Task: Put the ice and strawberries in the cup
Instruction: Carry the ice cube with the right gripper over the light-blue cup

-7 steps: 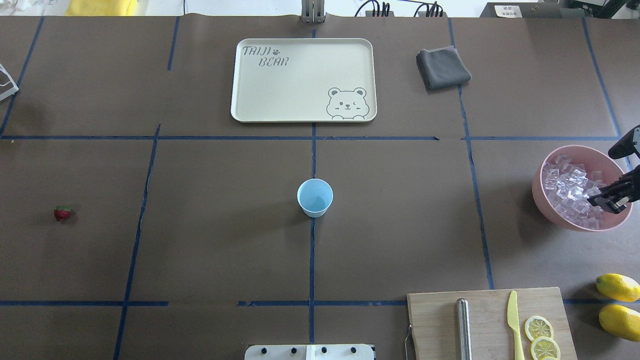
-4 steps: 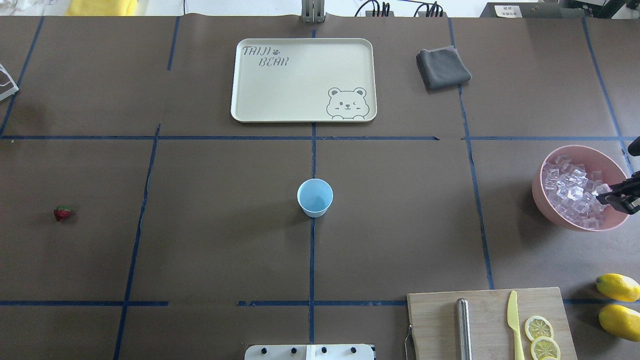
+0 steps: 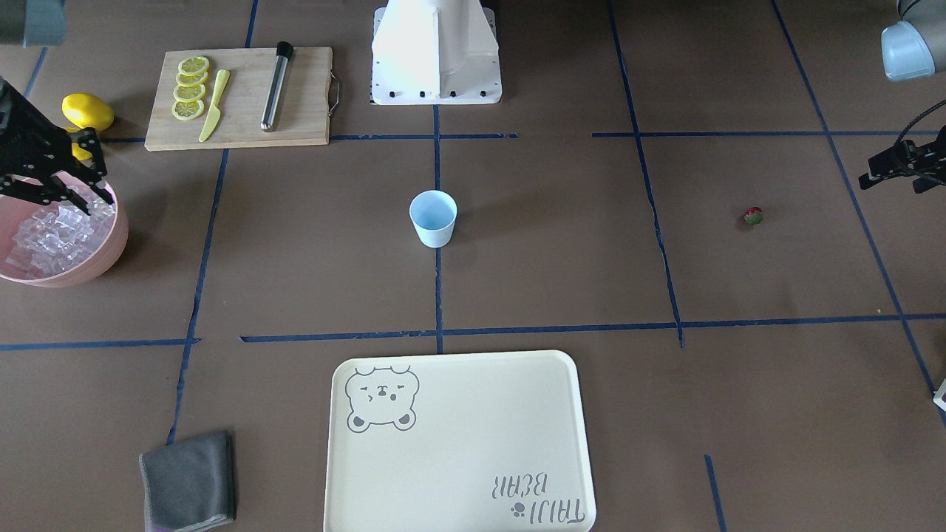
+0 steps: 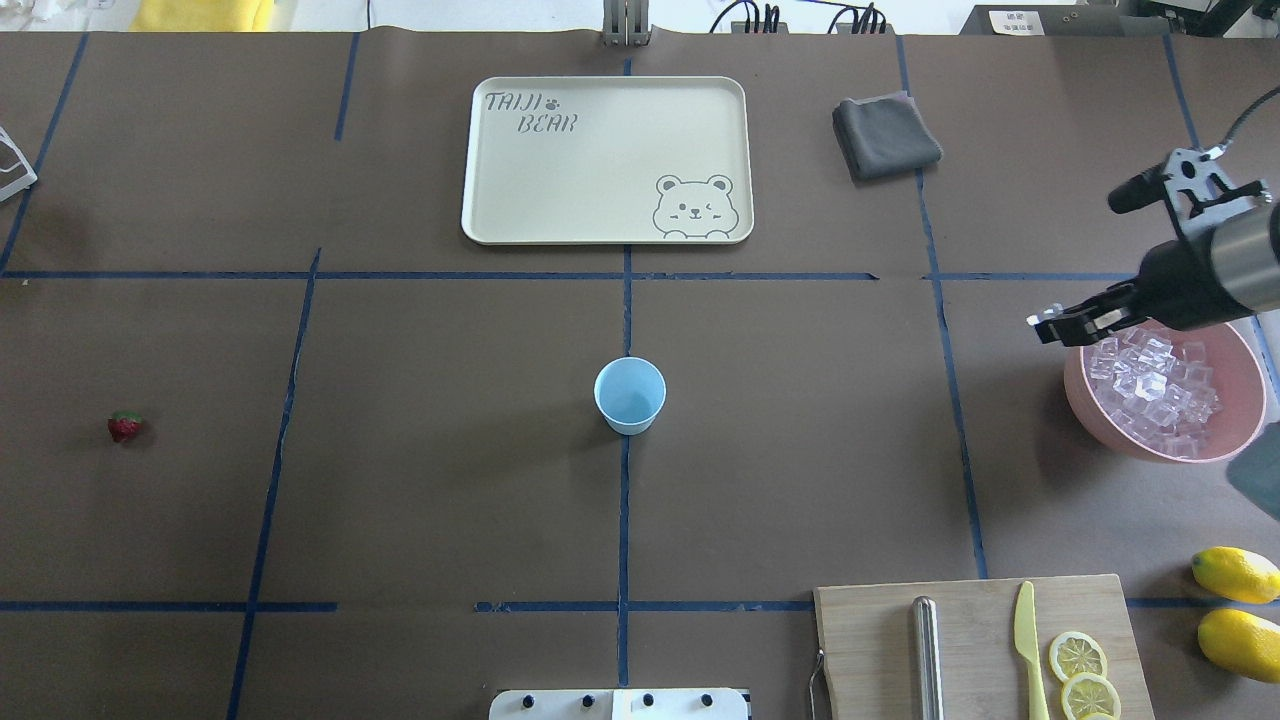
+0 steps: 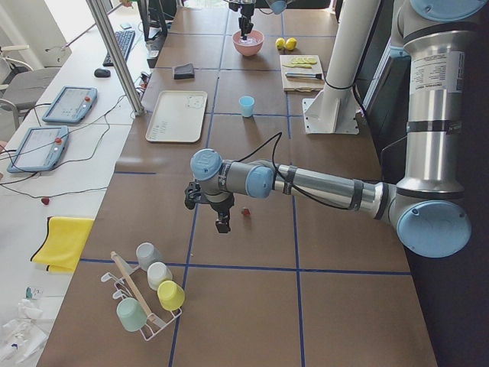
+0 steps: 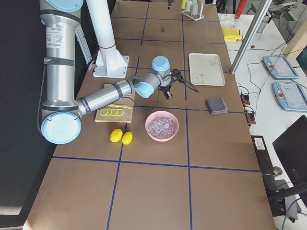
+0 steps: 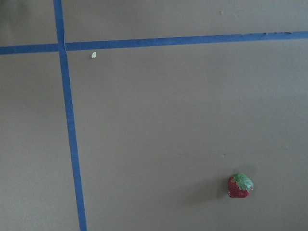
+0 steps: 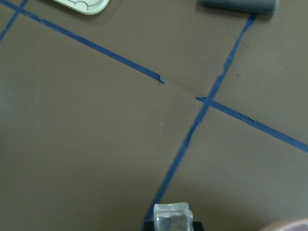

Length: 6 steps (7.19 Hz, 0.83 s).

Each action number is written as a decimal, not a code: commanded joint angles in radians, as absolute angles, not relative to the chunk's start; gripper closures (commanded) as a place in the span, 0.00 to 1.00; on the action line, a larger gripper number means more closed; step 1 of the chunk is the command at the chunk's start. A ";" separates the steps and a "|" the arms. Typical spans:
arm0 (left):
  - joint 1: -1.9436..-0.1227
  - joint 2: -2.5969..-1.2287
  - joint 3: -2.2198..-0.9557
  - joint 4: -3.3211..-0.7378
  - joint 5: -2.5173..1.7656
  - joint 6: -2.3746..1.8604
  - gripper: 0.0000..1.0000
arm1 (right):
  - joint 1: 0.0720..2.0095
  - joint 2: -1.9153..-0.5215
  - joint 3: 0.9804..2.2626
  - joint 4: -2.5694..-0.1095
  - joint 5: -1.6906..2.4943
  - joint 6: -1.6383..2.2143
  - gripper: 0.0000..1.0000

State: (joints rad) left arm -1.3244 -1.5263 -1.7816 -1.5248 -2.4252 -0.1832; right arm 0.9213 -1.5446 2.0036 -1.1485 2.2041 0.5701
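The pale blue cup (image 4: 630, 395) stands upright at the table's middle with nothing showing inside. Many ice cubes (image 4: 1150, 385) fill the pink bowl (image 4: 1078, 395) at the right. My right gripper (image 4: 1048, 328) hangs over the bowl's far-left rim, shut on one clear ice cube (image 8: 173, 216) that shows at the bottom of the right wrist view. The small red strawberry (image 4: 124, 426) lies far left on the table. My left gripper (image 3: 872, 177) hovers beside the strawberry (image 7: 239, 186), apart from it. It is open.
A cream bear tray (image 4: 607, 160) and a grey cloth (image 4: 885, 135) lie at the far side. A cutting board (image 4: 980, 645) with a metal rod, a yellow knife and lemon slices sits front right. Two lemons (image 4: 1235, 575) lie beside it.
My right gripper has risen from the bowl's right side and swung left over its far-left rim, carrying an ice cube. The cup and the strawberry have stayed put.
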 commanded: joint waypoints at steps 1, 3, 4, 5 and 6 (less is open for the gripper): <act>-1.325 -1.526 -1.784 -1.525 -2.425 -0.184 0.00 | 0.730 -1.241 1.981 -1.316 2.104 0.876 0.97; -1.325 -1.526 -1.786 -1.525 -2.425 -0.183 0.00 | 0.600 -1.035 1.924 -1.474 1.944 1.004 0.96; -1.325 -1.526 -1.789 -1.525 -2.425 -0.183 0.00 | 0.580 -0.959 1.848 -1.474 1.936 1.053 0.96; -1.325 -1.513 -1.795 -1.525 -2.424 -0.184 0.00 | 0.557 -0.890 1.771 -1.474 1.892 1.077 0.96; -1.325 -1.513 -1.796 -1.525 -2.424 -0.184 0.00 | 0.528 -0.885 1.746 -1.459 1.860 1.083 0.95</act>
